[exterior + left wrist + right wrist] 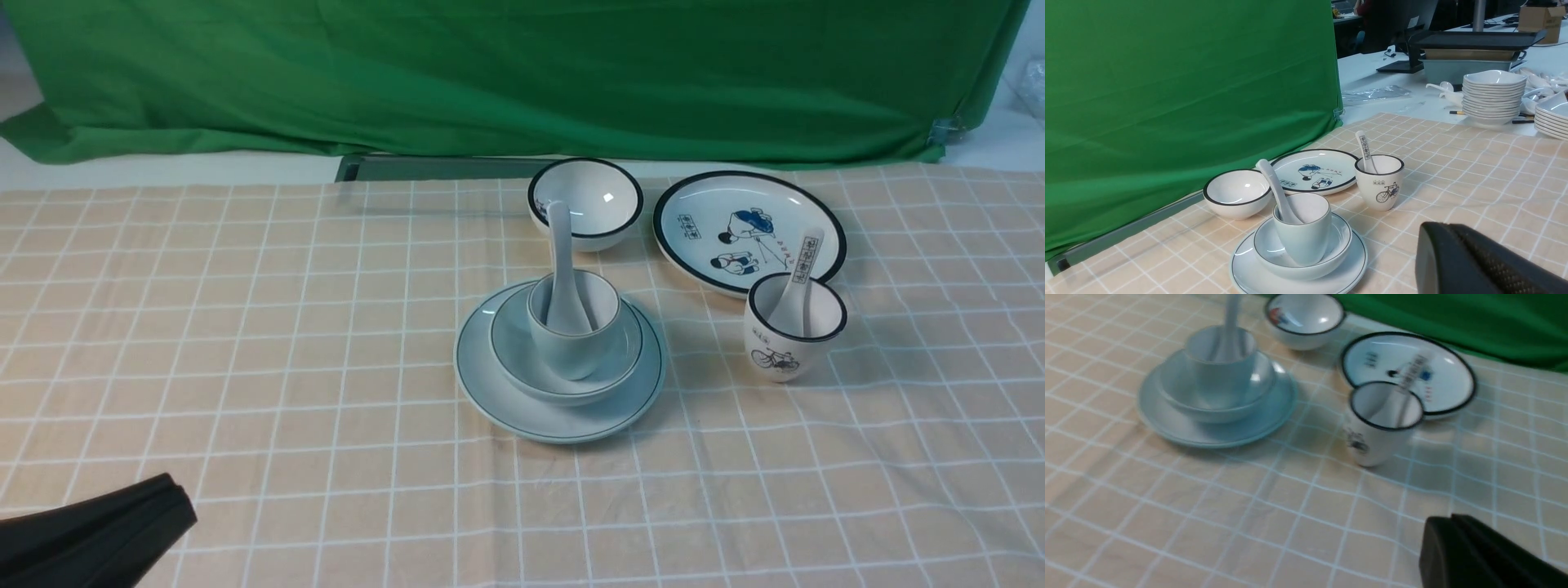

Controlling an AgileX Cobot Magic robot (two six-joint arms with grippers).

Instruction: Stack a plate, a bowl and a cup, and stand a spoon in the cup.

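The plain pale blue-grey ceramic spoon (563, 273) stands in the matching handleless cup (571, 335), inside the bowl (563, 359), on the round plate (559, 404), well ahead of my left gripper (175, 498). Both grippers look closed and empty; the right gripper (1437, 539) is cut off. Peach checked cloth (269, 327) covers the table, with a green backdrop (490, 73) behind.

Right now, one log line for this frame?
stack: cup in bowl on plate | spoon standing in cup | left gripper shut, clear | right gripper shut, clear | task: looks done
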